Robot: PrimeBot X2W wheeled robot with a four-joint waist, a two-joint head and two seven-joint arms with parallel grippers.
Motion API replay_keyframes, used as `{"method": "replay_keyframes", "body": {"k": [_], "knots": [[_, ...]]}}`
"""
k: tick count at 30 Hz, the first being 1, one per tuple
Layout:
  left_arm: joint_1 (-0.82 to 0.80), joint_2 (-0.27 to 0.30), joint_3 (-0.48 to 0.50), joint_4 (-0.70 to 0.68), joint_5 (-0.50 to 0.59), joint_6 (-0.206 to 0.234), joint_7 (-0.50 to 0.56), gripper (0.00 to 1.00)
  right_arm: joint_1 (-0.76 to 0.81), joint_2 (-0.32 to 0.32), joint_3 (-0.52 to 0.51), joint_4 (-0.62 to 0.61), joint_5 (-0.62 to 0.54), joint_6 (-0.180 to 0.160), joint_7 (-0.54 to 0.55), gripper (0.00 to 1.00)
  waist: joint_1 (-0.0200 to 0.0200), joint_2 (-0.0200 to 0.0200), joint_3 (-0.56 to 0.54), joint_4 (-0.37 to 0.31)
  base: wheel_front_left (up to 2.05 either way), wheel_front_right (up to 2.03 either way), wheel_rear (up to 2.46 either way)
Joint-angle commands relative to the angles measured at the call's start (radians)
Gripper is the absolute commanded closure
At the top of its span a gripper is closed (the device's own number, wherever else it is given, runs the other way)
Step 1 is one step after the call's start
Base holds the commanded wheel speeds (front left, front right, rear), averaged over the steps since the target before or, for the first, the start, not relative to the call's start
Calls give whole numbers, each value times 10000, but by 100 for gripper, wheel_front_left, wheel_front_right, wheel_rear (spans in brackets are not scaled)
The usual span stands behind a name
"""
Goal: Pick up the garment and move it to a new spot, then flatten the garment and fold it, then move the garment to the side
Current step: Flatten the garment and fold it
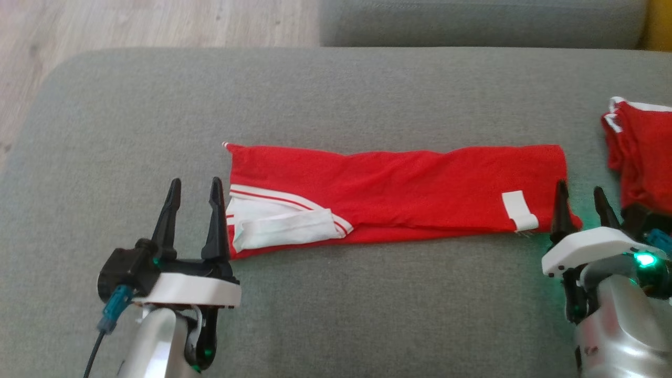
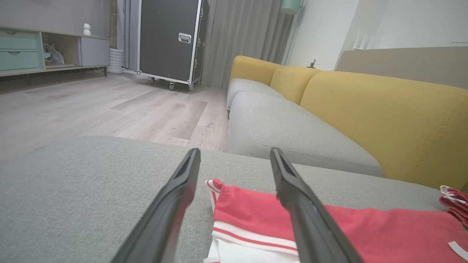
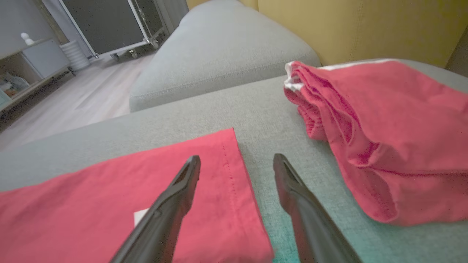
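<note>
Left gripper (image 1: 195, 181) lower left, jaws spread, empty, at the collar end of the garment (image 1: 399, 194). Right gripper (image 1: 580, 186) lower right, likewise open and empty, at the hem end. Garment lies mid-frame, a long strip on the grey cushion (image 1: 336, 94). Judgement: pinch all layers at each end, lift level, fold end to end. White tag (image 1: 518, 210) near hem: no legible writing.

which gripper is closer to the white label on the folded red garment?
Right. The right gripper sits just beside the white label at one end of the red garment; the left gripper is at the opposite end.
</note>
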State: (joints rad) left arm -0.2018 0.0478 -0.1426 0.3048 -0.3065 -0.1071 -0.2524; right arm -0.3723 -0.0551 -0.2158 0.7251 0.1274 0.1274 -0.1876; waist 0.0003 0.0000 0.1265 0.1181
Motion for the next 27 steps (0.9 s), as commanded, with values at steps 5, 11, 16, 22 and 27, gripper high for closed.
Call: {"method": "replay_keyframes", "body": {"k": [5,11,16,22,27], "knots": [[-572,28,139,-176,-27,-112,-93,0,-995,43,-784,1265,-934,33,286,0,-3,0,335,251,0,0,0],[-757,26,31,-127,-81,-141,-93,0,-1578,46,-1157,2870,-1066,33,380,11,-3,0,545,360,0,0,0],[-761,25,63,-10,15,-154,-93,0,-1856,47,-1180,3631,-1345,33,-108,100,-3,0,509,299,0,0,0],[-658,25,237,57,94,-167,-93,0,-1922,-99,-1396,3676,-1545,33,-530,100,-3,0,136,78,0,0,0],[-349,25,296,52,-89,-178,-93,0,-1702,-617,-1788,3264,-1988,33,-678,100,-3,0,-339,-106,0,0,0]]}}
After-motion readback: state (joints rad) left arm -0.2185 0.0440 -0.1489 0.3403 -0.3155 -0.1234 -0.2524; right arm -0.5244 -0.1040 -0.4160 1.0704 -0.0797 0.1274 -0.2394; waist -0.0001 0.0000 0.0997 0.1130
